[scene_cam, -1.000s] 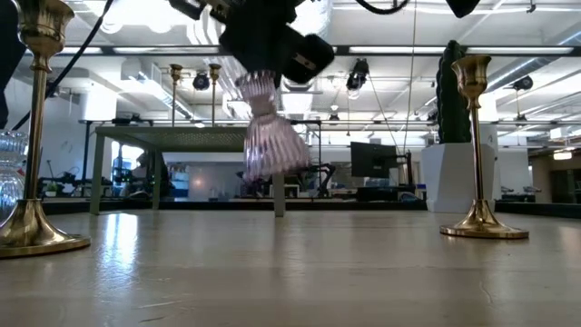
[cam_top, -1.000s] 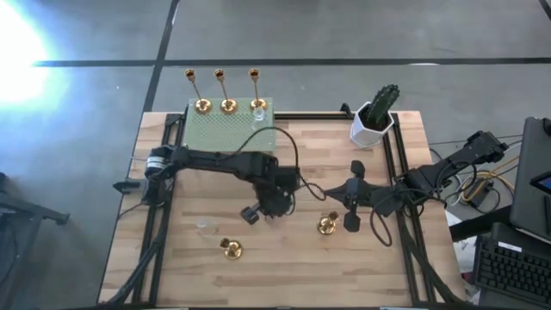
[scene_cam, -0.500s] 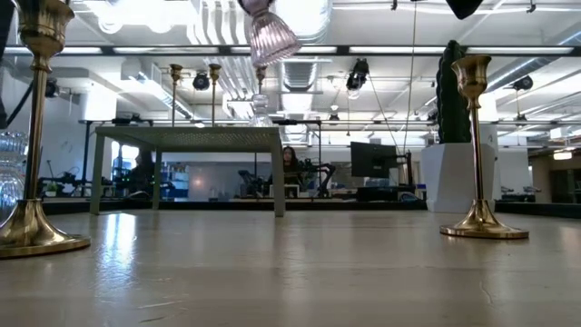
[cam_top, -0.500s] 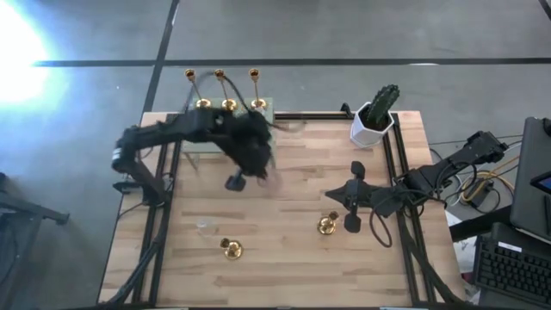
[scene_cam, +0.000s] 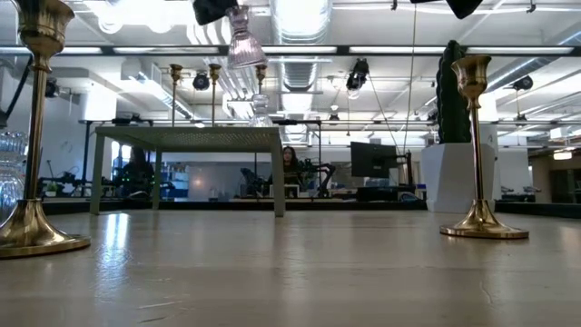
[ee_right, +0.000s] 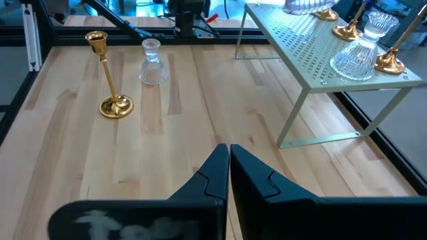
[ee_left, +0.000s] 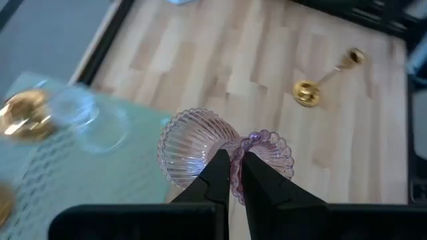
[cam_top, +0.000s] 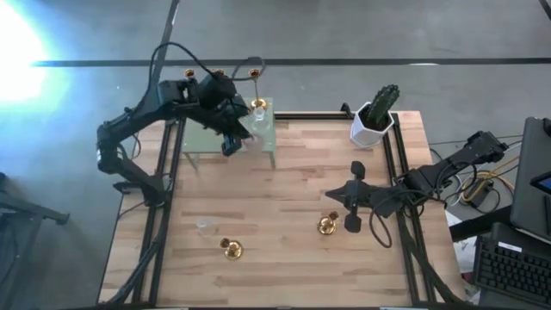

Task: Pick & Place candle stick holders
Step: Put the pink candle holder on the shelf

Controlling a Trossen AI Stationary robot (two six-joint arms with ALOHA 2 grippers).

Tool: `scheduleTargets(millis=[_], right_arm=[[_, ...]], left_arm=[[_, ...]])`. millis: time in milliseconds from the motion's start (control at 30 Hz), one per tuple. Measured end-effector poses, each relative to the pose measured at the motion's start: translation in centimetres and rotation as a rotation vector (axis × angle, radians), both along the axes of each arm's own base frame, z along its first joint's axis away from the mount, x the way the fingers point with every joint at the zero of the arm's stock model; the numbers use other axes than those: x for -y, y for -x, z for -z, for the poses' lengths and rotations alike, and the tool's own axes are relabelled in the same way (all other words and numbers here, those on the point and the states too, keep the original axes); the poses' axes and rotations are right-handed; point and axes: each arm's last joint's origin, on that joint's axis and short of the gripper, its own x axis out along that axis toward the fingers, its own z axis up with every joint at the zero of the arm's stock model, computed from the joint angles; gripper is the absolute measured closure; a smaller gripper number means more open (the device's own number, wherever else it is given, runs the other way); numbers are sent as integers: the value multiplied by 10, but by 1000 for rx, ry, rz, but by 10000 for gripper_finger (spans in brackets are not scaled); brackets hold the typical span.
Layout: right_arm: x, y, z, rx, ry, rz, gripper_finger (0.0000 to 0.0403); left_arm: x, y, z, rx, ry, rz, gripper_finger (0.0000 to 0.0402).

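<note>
L claw [ee_left: 230, 175] pinches the pink glass holder [ee_left: 223, 148] at its narrow waist, up over the green rack [cam_top: 211, 136] at 11 o'clock on the desk [cam_top: 293, 250]. Ribbed glass looks light, slick, fragile, so gentle grip at the waist seems best. R claw [ee_right: 229, 167] pressed together, idle near 3 o'clock.

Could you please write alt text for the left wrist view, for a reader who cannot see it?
The left gripper is shut on a pink glass holder above the green shelf. A clear glass holder stands there; a brass holder stands on the table.

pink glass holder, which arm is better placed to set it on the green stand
Left. The left gripper is shut on the pink glass holder above the green stand; the right gripper waits mid-table.
</note>
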Motion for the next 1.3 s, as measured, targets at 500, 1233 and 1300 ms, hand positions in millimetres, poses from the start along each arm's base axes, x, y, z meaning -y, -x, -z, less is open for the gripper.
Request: scheduleTargets(millis=[500, 1233, 1300], right_arm=[[2, 4, 6, -66, 34, 4, 394], [3, 6, 8, -105, 70, -9, 394], [3, 6, 9, -114, 62, -2, 394]], left_arm=[[-51, 29, 3, -24, 134, -449, 378], [-96, 18, 34, -113, 297, -772, 378], [-98, 15, 37, -127, 297, -765, 378]])
